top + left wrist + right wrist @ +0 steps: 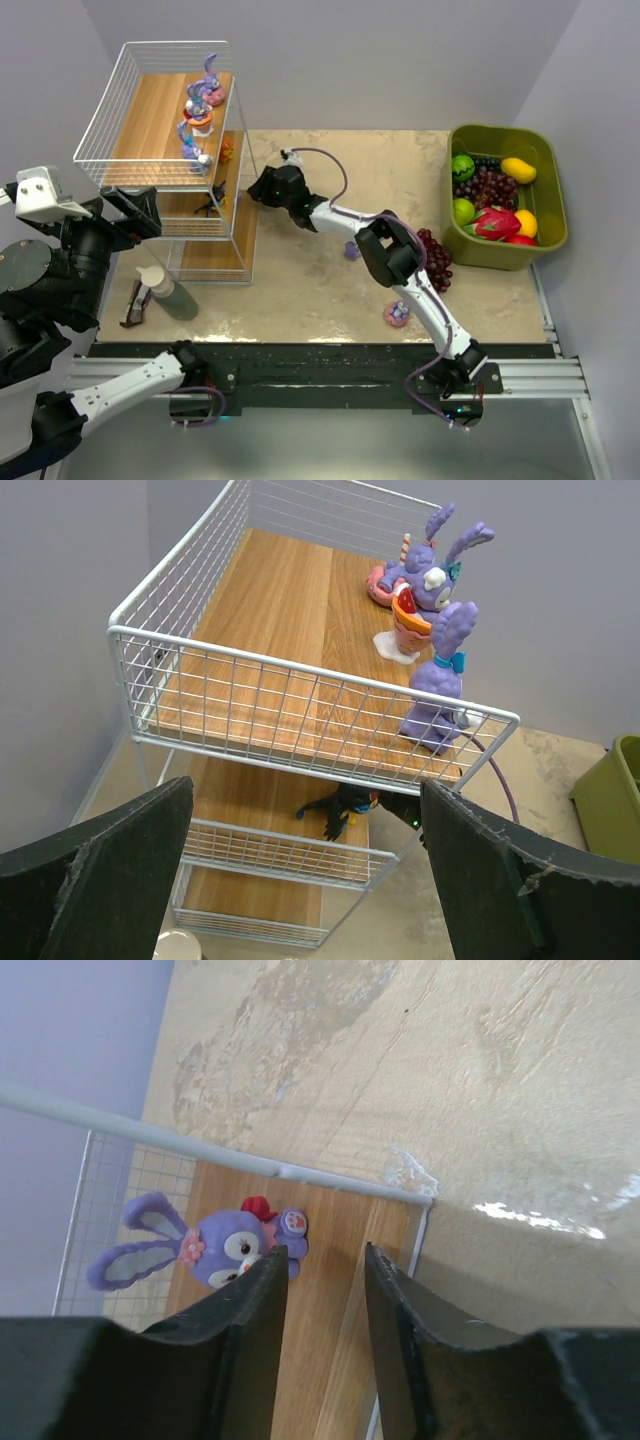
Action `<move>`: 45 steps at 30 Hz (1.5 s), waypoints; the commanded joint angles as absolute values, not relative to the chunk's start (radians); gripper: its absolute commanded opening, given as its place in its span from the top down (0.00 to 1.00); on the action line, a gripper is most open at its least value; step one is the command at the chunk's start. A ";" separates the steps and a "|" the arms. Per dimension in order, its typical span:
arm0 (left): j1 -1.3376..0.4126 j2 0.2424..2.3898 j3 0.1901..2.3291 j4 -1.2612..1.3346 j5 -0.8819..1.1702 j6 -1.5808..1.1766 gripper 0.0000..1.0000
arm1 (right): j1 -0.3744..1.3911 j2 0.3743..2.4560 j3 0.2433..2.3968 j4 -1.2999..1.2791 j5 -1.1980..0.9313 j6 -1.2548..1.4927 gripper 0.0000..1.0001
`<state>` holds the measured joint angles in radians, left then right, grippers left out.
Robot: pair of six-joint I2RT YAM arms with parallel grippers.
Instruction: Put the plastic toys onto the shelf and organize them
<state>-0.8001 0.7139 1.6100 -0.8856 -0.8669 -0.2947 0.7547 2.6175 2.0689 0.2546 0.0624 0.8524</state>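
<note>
The shelf (150, 120) stands at the far left. Three purple bunny toys (198, 115) stand on its top board, also in the left wrist view (438, 675). A black insect toy (212, 203) lies on the middle board (343, 806), and an orange toy (228, 150) is beside it. My right gripper (262, 187) is open at the shelf's right side. In its wrist view the gripper (322, 1255) is over a wooden board (330, 1360), with a purple bunny (225, 1245) lying just left of one finger. My left gripper (135, 210) is wide open and empty in front of the shelf (270, 610). Two toys (351, 250) (396, 315) lie on the table.
A dark grape bunch (436, 258) lies right of the right arm. An olive-green bin (548, 215) of fruits stands at the far right. A bottle with a white cap (165, 290) and a small dark object (135, 305) are in front of the shelf.
</note>
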 commanded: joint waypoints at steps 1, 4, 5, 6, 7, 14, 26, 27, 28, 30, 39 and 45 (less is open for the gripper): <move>-0.802 0.716 1.631 -0.850 -0.859 -0.273 0.00 | 0.738 2.448 2.010 0.235 0.094 0.804 0.54; -0.802 0.715 1.626 -0.838 -0.848 -0.267 0.01 | 0.723 2.353 1.948 0.192 0.094 0.804 0.51; -0.802 0.713 1.629 -0.830 -0.844 -0.264 0.01 | 0.719 2.329 1.930 0.175 0.097 0.802 0.50; -0.802 0.715 1.628 -0.825 -0.841 -0.258 0.01 | 0.716 2.274 1.916 0.154 0.101 0.798 0.48; -0.802 0.716 1.628 -0.822 -0.832 -0.255 0.01 | 0.704 2.251 1.895 0.087 0.107 0.796 0.48; -0.802 0.709 1.597 -0.764 -0.802 -0.226 0.00 | 0.638 2.030 1.792 -0.271 0.189 0.736 0.43; -0.802 0.724 1.497 -0.614 -0.732 -0.195 0.01 | 0.580 1.717 1.519 -0.551 0.153 0.491 0.34; -0.802 0.727 1.497 -0.609 -0.723 -0.193 0.00 | 0.578 1.685 1.488 -0.577 0.147 0.483 0.34; -0.802 0.733 1.494 -0.598 -0.719 -0.193 0.01 | 0.577 1.671 1.470 -0.586 0.141 0.474 0.34; -0.802 0.739 1.493 -0.594 -0.707 -0.190 0.00 | 0.577 1.625 1.410 -0.595 0.141 0.466 0.35; -0.802 0.745 1.477 -0.597 -0.690 -0.207 0.00 | 0.566 1.555 1.249 -0.493 0.031 0.462 0.48; -0.804 0.742 1.483 -0.603 -0.689 -0.210 0.00 | 0.558 1.589 1.236 -0.492 0.008 0.482 0.52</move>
